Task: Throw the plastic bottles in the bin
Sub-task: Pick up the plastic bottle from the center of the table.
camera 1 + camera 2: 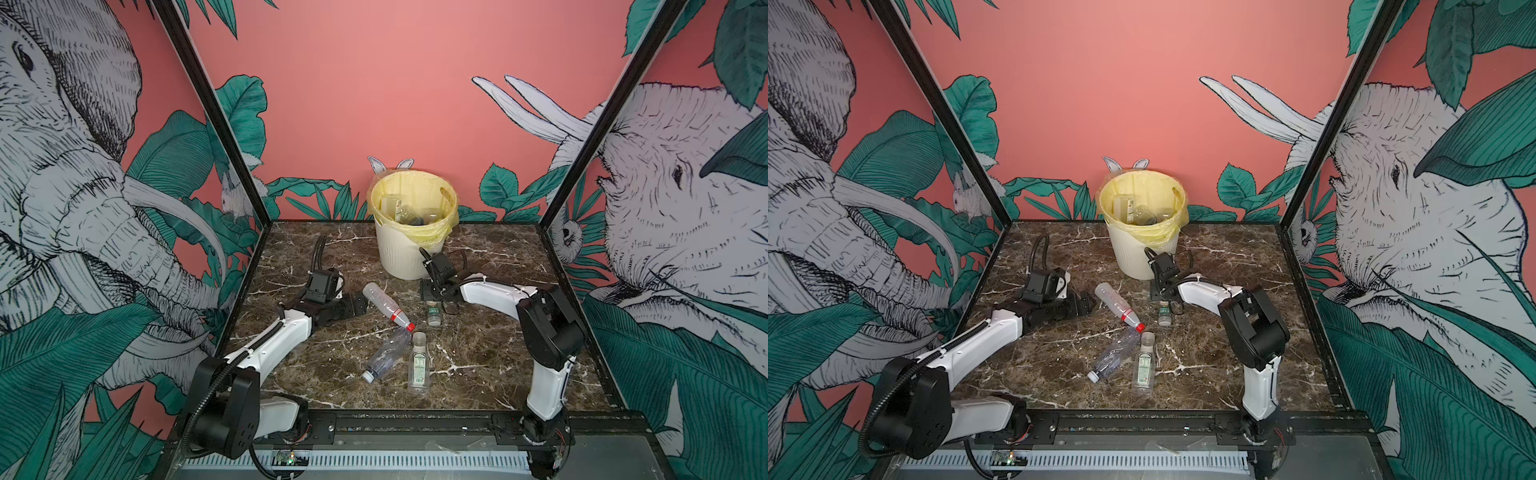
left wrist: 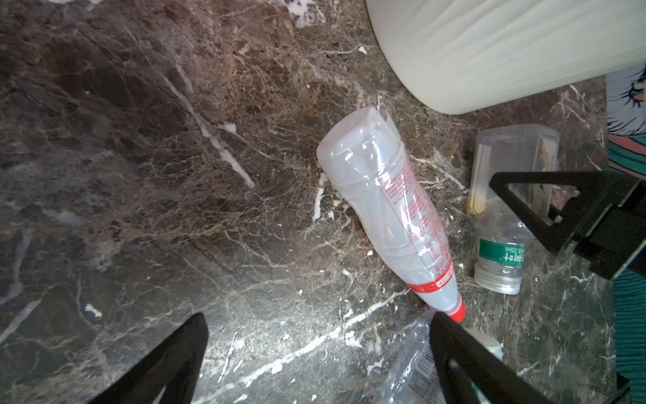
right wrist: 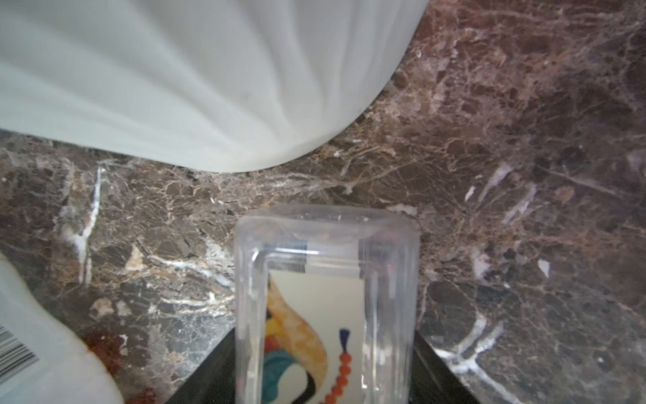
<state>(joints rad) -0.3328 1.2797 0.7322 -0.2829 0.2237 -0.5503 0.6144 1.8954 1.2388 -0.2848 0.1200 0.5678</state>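
In a top view, the right gripper straddled the square green-labelled bottle on the bench beside the bin. Left wrist view: the left gripper hung with jaws wide, empty. Right wrist view: whether the jaws had clamped was unclear; the slick walls might slip free.

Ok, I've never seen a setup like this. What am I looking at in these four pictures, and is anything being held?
Two robot arms with pincer grippers work at a marble table. Two pictures look down from overhead; the others come from cameras on each wrist. Four plastic bottles lie on the table; more sit inside the bin. The left gripper is open and empty. The right gripper straddles a square bottle near the bin; whether it grips yet, I cannot tell.
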